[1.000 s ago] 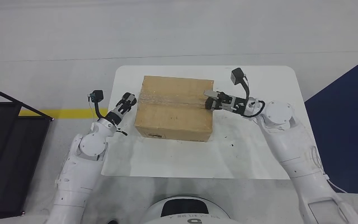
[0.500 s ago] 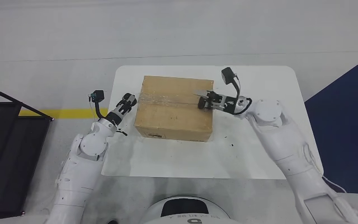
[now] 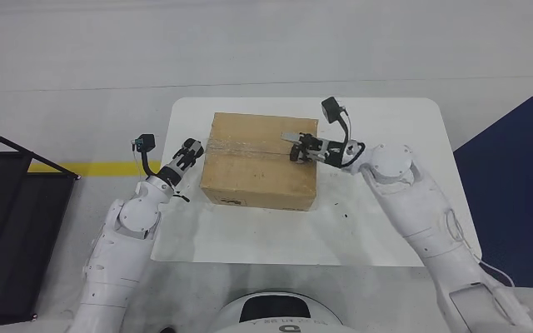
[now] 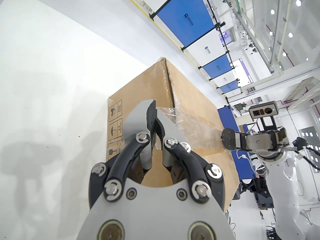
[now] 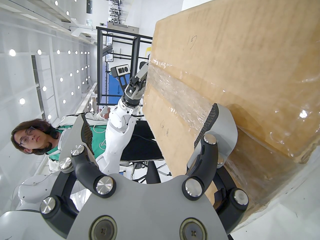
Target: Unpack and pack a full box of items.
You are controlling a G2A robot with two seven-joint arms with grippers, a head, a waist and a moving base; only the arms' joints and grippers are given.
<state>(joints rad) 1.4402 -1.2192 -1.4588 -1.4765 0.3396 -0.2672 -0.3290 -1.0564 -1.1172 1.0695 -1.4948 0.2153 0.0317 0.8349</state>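
Stiff and probably heavy, the taped cardboard box (image 3: 260, 162) is best taken by two opposite sides, not at the slippery tape seam (image 5: 180, 93), just in front of the widely spread right tool (image 5: 149, 118).

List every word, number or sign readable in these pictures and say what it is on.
"15", handwritten in pen as far as it reads, on the top of the cardboard box.
A second pen scribble on that top, beside the tape: illegible.
Handling pictograms on the box's end face: captions too small to read.
Logos on the blue panels in the room behind: brand marks, left unread.
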